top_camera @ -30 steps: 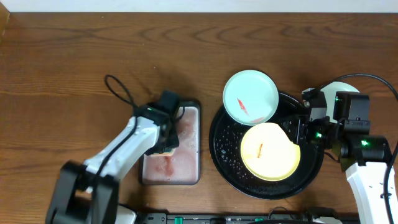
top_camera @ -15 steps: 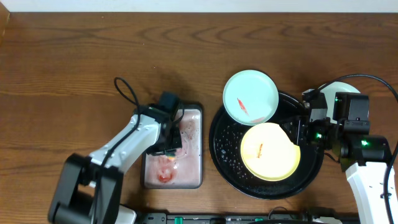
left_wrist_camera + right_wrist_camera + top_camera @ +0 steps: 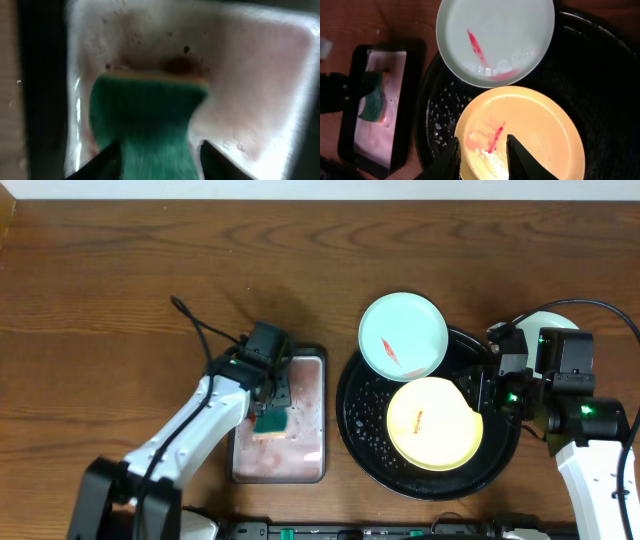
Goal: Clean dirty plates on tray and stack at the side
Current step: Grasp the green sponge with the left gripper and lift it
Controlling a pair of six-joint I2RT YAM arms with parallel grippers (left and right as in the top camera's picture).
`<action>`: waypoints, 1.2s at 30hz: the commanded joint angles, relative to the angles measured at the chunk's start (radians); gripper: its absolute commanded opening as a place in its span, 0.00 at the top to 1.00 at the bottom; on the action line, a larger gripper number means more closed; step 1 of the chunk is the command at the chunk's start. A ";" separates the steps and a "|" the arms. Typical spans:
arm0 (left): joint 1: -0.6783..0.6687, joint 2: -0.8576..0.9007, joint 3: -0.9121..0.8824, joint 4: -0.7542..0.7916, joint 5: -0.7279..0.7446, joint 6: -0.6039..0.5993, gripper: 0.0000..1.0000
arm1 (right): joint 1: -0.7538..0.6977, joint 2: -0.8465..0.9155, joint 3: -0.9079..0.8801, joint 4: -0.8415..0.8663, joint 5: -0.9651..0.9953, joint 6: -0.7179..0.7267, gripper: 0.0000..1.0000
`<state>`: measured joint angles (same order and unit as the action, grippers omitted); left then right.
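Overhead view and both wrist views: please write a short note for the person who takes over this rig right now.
Left claw: shut on green sponge, over the rectangular grey metal pan of pinkish water.
Right claw: open, above the round yellow plate.
Yellow plate lies in the round glossy black tray; pale mint round plate rests on the tray's rim. Both carry red smears.
Done: one pale plate set beside the tray.
Left: wipe both, stack beside tray.

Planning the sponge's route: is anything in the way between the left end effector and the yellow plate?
No loose object. Between the left end effector, holding the sponge, and the yellow plate lie only the pan's right wall and the tray's rim; the mint plate lies off that line.
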<state>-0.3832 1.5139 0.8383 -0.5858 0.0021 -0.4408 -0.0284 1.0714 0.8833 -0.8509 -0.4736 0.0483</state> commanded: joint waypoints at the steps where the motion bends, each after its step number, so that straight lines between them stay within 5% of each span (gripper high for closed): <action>1: -0.001 0.084 -0.036 0.034 -0.033 -0.001 0.81 | 0.010 -0.003 0.005 -0.003 0.002 0.011 0.72; 2: -0.001 0.097 -0.036 0.040 -0.033 -0.001 0.92 | 0.010 -0.003 0.005 -0.003 0.002 0.011 0.72; 10: -0.001 0.021 0.006 0.002 0.051 0.000 0.92 | 0.010 -0.003 0.005 -0.009 0.002 0.011 0.73; 13: -0.001 -0.044 0.012 -0.042 0.051 0.000 0.57 | 0.010 -0.003 0.005 -0.014 0.002 0.027 0.73; 16: -0.001 -0.079 0.012 -0.084 0.051 0.000 0.48 | 0.010 -0.003 0.005 -0.025 0.002 0.030 0.73; 36: -0.002 -0.093 0.011 -0.161 0.061 -0.001 0.35 | 0.010 -0.003 0.005 -0.039 0.002 0.029 0.61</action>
<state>-0.3836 1.4258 0.8295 -0.7444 0.0570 -0.4442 -0.0284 1.0714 0.8833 -0.8890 -0.4709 0.0715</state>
